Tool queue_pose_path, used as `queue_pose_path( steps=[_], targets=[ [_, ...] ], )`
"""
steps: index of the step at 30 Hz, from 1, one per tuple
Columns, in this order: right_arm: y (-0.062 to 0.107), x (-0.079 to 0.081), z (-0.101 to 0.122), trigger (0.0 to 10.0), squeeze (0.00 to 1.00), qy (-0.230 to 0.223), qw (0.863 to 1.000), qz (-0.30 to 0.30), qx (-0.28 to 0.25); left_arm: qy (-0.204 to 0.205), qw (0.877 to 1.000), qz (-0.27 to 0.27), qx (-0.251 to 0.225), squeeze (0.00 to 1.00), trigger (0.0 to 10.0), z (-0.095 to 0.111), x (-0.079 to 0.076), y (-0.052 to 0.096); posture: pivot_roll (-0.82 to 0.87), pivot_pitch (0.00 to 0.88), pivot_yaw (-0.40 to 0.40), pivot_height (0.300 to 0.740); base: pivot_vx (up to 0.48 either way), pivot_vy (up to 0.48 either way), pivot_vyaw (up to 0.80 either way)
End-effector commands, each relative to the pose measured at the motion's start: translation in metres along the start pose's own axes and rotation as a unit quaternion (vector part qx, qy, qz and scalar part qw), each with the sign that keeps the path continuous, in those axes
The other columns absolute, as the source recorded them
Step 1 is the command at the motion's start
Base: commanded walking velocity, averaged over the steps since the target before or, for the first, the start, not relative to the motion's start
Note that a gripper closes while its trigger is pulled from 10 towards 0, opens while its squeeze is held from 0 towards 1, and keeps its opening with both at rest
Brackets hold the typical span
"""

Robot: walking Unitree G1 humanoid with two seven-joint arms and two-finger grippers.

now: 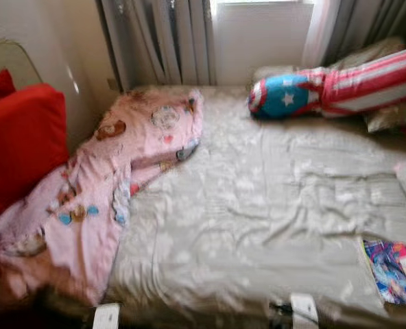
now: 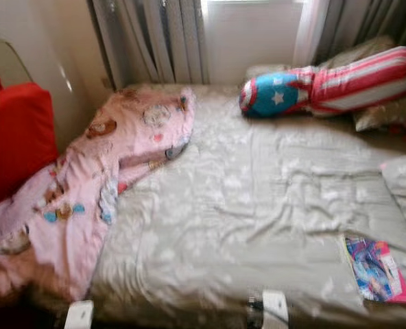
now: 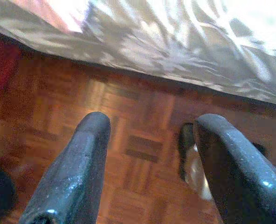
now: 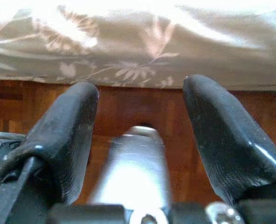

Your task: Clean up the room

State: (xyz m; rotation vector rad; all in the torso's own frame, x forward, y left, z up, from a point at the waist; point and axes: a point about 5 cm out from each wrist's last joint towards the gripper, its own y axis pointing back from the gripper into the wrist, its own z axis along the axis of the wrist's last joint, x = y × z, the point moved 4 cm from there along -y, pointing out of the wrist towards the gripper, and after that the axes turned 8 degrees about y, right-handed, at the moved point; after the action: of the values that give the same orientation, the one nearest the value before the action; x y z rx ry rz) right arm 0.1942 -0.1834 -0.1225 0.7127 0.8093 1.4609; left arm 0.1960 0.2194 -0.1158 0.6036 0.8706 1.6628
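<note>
So the head camera looks down on a bed [image 1: 258, 226] with a wrinkled beige sheet in a pale leaf print, everything a bit blurry. A pink blanket [image 1: 107, 192] with cartoon patches is bunched along the bed's left side, running from near the head of the bed down to the near corner, where it hangs off the edge. Just left of it is a big red cushion [image 1: 18, 144]. Up at the far end, by the gray curtains [image 1: 158, 38] and the bright window, a long pillow [image 1: 337, 86] lies across the bed, red and white stripes with a blue end that has a white star on it. A plainer pillow [image 1: 388, 116] sits behind and under it on the right. Near the front right corner a colorful magazine or packet [image 1: 395, 271] lies flat on the sheet, can't read what it is. The left gripper [image 3: 149, 168] hangs low over a reddish parquet floor [image 3: 128, 121] beside the bed's edge, fingers wide apart and holding nothing. The right gripper [image 4: 140, 135] is also down by the bed's side, its fingers spread wide and empty too, with the sheet draping just ahead of them.
</note>
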Motion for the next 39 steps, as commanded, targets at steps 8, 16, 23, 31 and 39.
queue_pose_path(
  steps=[8,16,23,31,39],
  targets=[
    [0.0012,-0.0049,-0.0051,10.0,0.00,0.006,1.000,-0.004,0.008,-0.006,1.000,-0.002,0.010,0.00,10.0,-0.0054,-0.0029,0.0004,-0.05,0.000,0.058,0.740,0.000,0.480,0.00],
    [0.0011,-0.0051,-0.0040,10.0,0.00,0.018,1.000,-0.001,0.007,-0.004,1.000,-0.002,0.010,0.00,10.0,-0.0053,-0.0036,0.0003,-0.05,0.000,0.056,0.740,0.000,0.480,0.00],
    [0.0011,-0.0051,-0.0036,10.0,0.00,0.022,1.000,0.000,0.007,-0.004,1.000,-0.002,0.009,0.00,10.0,-0.0050,-0.0037,0.0002,-0.05,0.000,0.057,0.740,0.000,0.480,0.00],
    [0.0010,-0.0048,-0.0035,10.0,0.00,0.024,1.000,0.001,0.007,-0.007,1.000,-0.002,0.010,0.00,10.0,-0.0049,-0.0035,0.0002,-0.05,0.000,0.058,0.740,0.000,0.480,0.00],
    [0.0010,-0.0048,-0.0035,10.0,0.00,0.024,1.000,0.001,0.007,-0.007,1.000,-0.002,0.010,0.00,10.0,-0.0049,-0.0035,0.0002,-0.05,0.000,0.058,0.740,0.000,0.480,0.00]
  ],
)
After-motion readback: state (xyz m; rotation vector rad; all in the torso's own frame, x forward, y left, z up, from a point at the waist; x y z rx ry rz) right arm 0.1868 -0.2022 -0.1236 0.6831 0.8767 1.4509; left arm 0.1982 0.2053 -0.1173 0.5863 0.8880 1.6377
